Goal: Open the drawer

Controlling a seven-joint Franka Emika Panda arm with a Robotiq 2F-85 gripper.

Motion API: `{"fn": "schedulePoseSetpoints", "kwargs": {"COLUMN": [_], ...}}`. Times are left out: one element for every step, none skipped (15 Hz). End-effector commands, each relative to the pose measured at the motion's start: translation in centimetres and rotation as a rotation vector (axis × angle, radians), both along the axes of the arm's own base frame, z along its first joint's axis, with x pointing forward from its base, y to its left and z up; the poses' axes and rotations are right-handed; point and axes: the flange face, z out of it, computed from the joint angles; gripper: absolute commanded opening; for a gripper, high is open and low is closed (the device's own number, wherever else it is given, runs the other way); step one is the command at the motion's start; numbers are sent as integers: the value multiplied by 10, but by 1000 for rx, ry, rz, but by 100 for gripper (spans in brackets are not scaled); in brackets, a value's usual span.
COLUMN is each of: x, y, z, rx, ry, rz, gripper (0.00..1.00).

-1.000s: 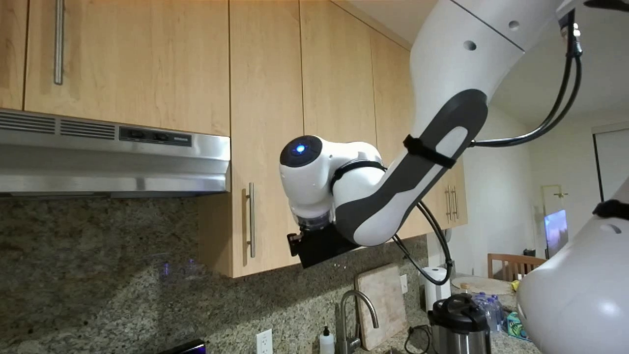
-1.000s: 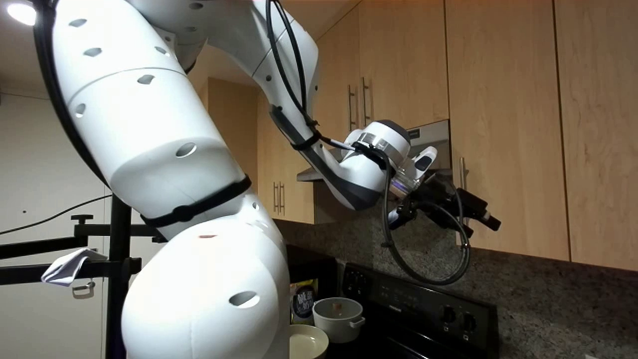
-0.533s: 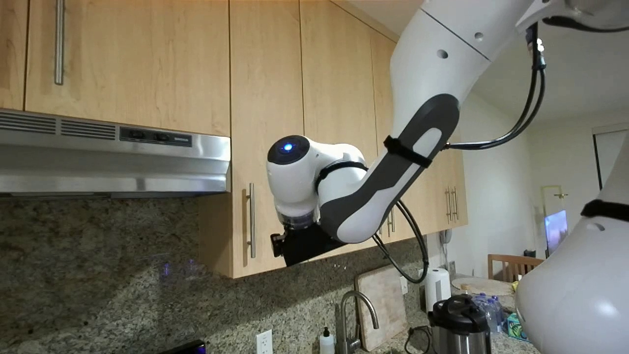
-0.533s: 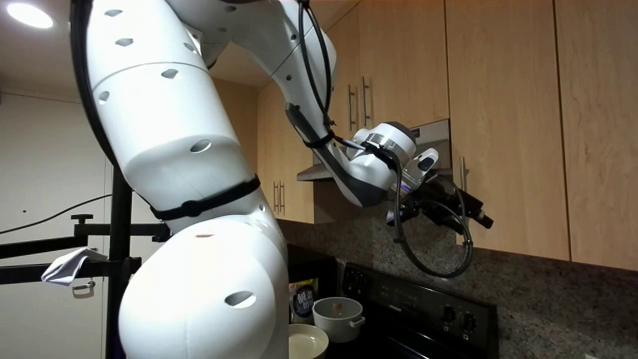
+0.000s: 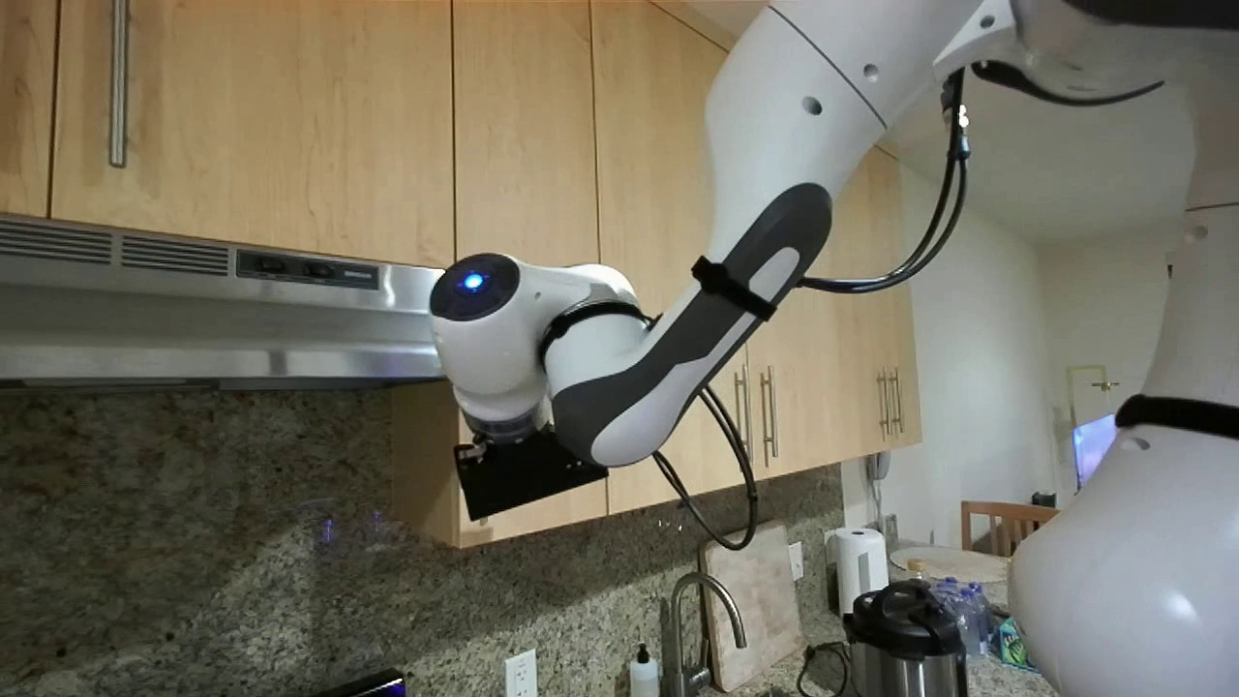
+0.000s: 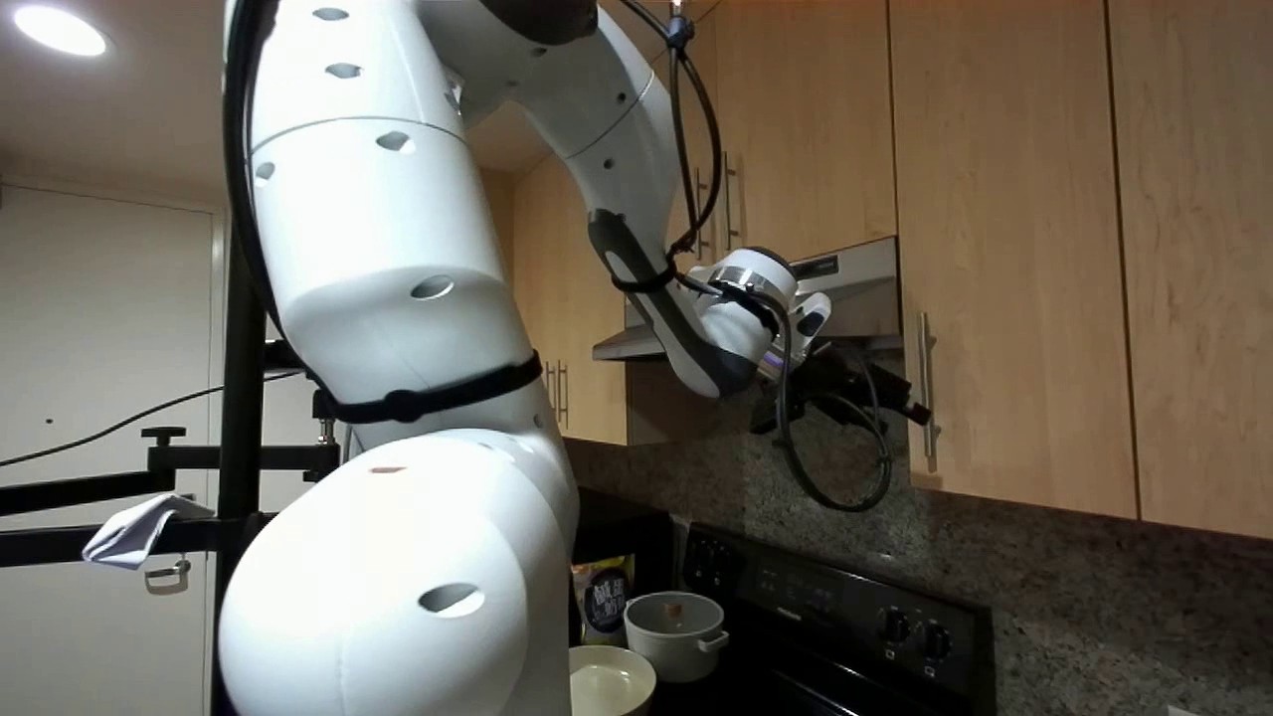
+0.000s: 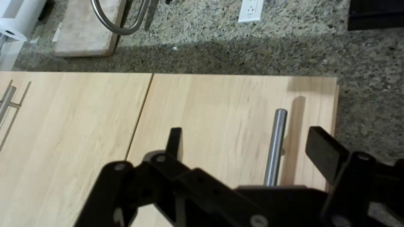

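Observation:
The drawer is a tall narrow light-wood cabinet door [image 5: 528, 174], shut, and it also shows in an exterior view [image 6: 1014, 249] and in the wrist view [image 7: 214, 104]. Its vertical silver bar handle [image 7: 276, 146] is near the bottom corner and shows beside my gripper in an exterior view [image 6: 926, 383]. My gripper [image 7: 249, 149] is open, with one finger on each side of the handle in the wrist view, the handle nearer the right finger. Neither finger visibly touches it. The handle's lower part in the wrist view is hidden by the gripper. In an exterior view the wrist and gripper [image 5: 528, 474] hide the handle.
A steel range hood [image 5: 223, 310] adjoins the cabinet. A neighbouring wood door [image 7: 75, 116] has its own handle [image 7: 6, 99]. Below are a faucet [image 5: 711, 590], a cutting board [image 5: 765, 600], a pressure cooker [image 5: 905, 629] and a stove [image 6: 845, 626] with a pot [image 6: 676, 636].
The gripper has moved left in both exterior views. In an exterior view the gripper has come in front of the handle, which was visible before. The door has stayed shut.

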Motion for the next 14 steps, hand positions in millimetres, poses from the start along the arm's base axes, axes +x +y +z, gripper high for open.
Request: {"fn": "schedulePoseSetpoints", "kwargs": {"x": [30,36,43,51,59,66,72,75,76,77,76,75,72,70], "y": [1,-1,-3,-7,-10,-13,-14,-14,-13,-10,-9,-9,-9,-9], "z": [-12,-14,-16,-15,-15,-14,-12,-10,-9,-7,-10,-11,-10,-8], "rx": [-18,-24,-21,-11,5,22,38,45,40,40,24,16,10,7], "ry": [-51,-56,-56,-59,-57,-57,-60,-64,-75,-79,-81,-90,-100,-114], "rz": [-102,-132,-155,-173,-185,-190,-192,-192,-190,-187,-186,-186,-186,-184], "gripper": [100,100,100,100,100,100,100,100,100,100,100,100,100,100]}}
